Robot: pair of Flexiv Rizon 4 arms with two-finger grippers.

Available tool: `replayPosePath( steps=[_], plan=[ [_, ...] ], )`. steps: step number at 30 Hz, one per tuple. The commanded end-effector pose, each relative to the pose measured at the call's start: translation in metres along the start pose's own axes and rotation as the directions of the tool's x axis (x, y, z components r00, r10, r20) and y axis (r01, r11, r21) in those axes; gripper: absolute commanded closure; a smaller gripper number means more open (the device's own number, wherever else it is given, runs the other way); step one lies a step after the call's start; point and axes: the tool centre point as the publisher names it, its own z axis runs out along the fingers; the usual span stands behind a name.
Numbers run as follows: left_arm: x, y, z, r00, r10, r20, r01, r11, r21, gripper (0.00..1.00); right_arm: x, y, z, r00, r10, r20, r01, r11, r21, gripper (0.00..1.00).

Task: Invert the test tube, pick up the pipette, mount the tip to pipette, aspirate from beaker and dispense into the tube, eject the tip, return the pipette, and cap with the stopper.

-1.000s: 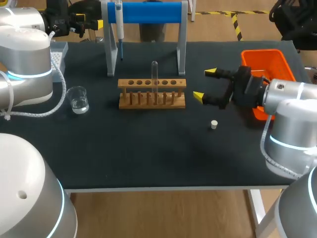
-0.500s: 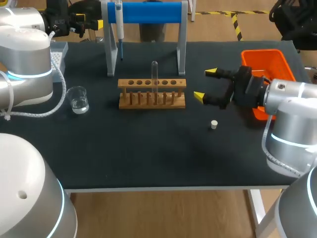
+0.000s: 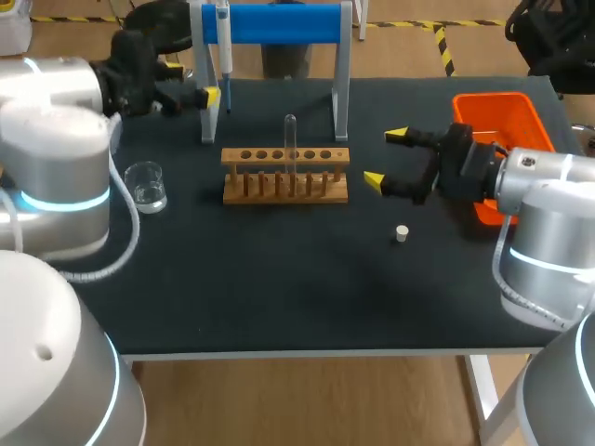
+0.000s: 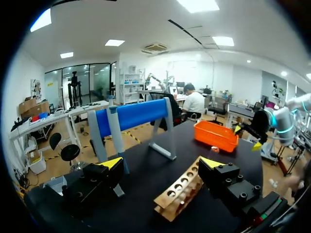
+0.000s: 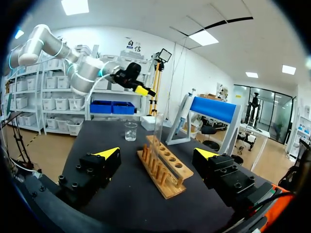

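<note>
- Black surface (image 3: 279, 297): bears every item listed here.
- Light wooden rack (image 3: 285, 186) with a row of holes: middle of the surface, in front of the stand.
- Clear glass test tube (image 3: 290, 139): upright in the rack, about midway along the row, rounded end uppermost.
- Grey-legged stand (image 3: 342, 84) with a blue crossbar: at the far side of the surface.
- White-and-blue pipette (image 3: 223, 46): hangs from the stand's left end, tip pointing down.
- Small clear glass beaker (image 3: 147, 184): left of the rack, well apart from it, with some clear liquid at the bottom.
- Small white stopper (image 3: 402, 233): lies alone on the surface, right of the rack and in front of it.
- Orange plastic bin (image 3: 497, 110): far right of the surface.
- Left end effector (image 4: 161, 162): just beside the stand's left leg, near the pipette. Fingers spread wide, nothing held.
- Right end effector (image 3: 383, 158): between the rack and the bin, with the stopper near it but apart. Fingers spread wide, nothing held.
</note>
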Motion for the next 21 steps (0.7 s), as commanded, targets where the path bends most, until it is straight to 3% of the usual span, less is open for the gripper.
replayPosePath(
  steps=[1, 9, 21],
  plan=[
    [0.039, 0.021, -0.023, 0.998, 0.056, -0.005, -0.055, 0.991, 0.123, 0.0, 0.0, -0.001, 0.0, 1.0, -0.001, 0.002, 0.001, 1.0, -0.001, 0.0],
    [0.072, 0.043, -0.026, 0.991, 0.119, -0.055, -0.108, 0.979, 0.171, 0.0, 0.0, -0.001, 0.0, 1.0, -0.001, 0.002, 0.001, 1.0, -0.001, 0.0],
    [0.088, 0.062, -0.028, 0.984, 0.157, -0.08, -0.135, 0.966, 0.222, 0.0, 0.0, -0.001, 0.0, 1.0, -0.001, 0.002, 0.001, 1.0, -0.001, 0.0]
  ],
)
